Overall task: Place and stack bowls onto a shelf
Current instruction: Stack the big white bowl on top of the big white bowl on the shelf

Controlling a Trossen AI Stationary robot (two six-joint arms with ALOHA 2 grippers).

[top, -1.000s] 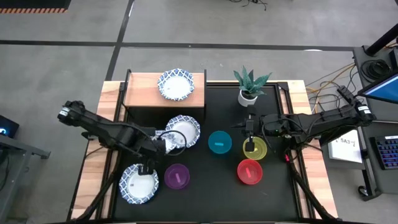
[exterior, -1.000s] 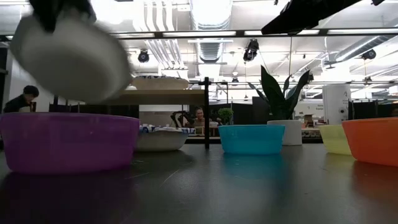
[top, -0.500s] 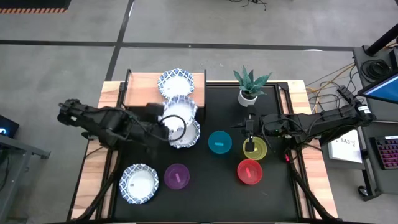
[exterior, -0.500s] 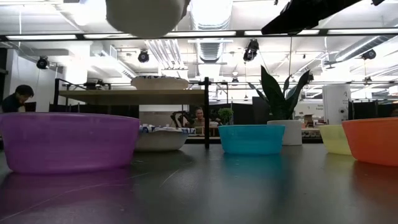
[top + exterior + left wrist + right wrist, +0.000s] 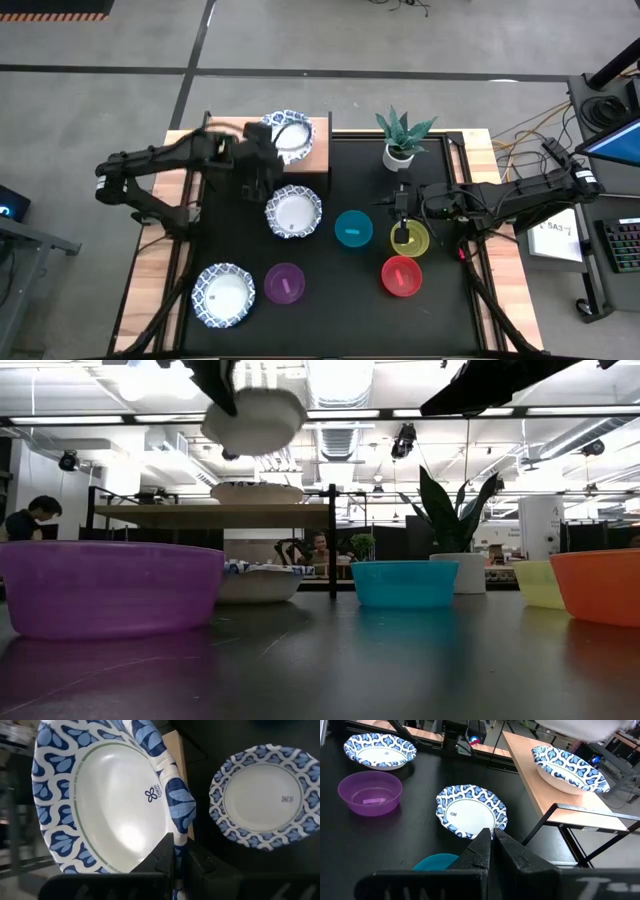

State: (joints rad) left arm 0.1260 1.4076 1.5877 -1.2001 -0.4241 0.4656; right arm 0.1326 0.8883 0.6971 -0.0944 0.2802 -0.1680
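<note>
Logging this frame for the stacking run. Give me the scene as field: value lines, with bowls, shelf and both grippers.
held bowl: patterned bowl, rim pinched by left gripper, above the shelf
shelf: wood top, one patterned bowl resting on it
patterned bowls on table: two, centre and front left
plain bowls on table: purple, blue, yellow, red
right gripper: shut, empty, by the yellow bowl

Two long black arms, the left arm (image 5: 165, 160) and the right arm (image 5: 500, 200), are made of thick round tubes with fat joints. Thin black wires loop along them. Each ends in flat dark jaws.
</note>
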